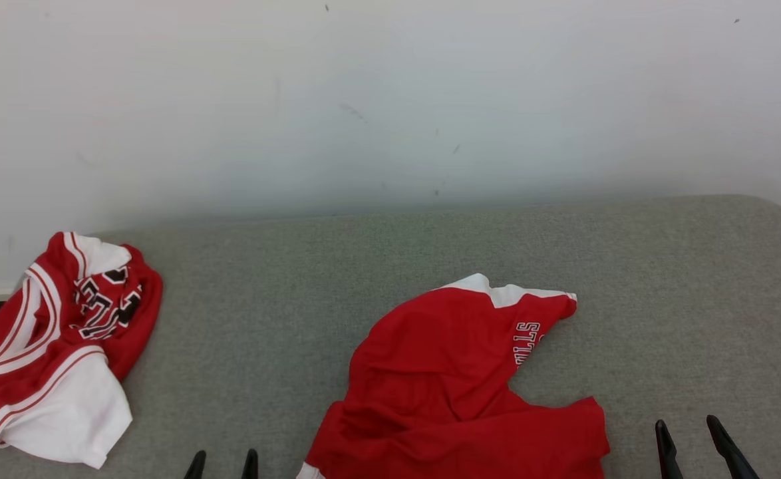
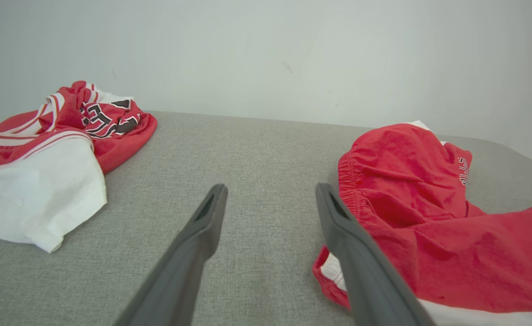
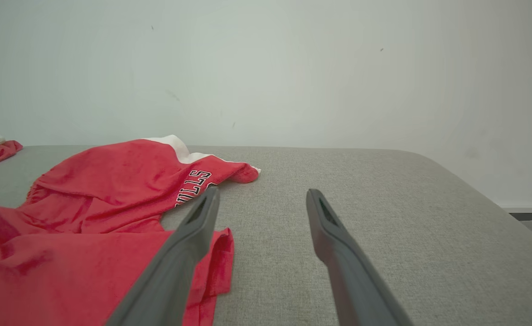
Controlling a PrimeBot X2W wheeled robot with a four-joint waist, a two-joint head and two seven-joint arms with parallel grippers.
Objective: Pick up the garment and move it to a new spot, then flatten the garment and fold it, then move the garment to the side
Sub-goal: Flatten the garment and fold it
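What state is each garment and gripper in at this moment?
Red shorts: crumpled, not folded, lying on the grey cushion, not gripped.
Red and white jersey: bunched in a heap at the cushion's left end, untouched.
Left gripper: open, empty, just left of the shorts.
Right gripper: open, empty, over bare cushion right of the shorts.

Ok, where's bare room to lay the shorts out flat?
Widest: the grey surface right of the red shorts, up to its rounded edge. Narrower strip between shorts and crumpled jersey. Crowded at the left end and front centre.
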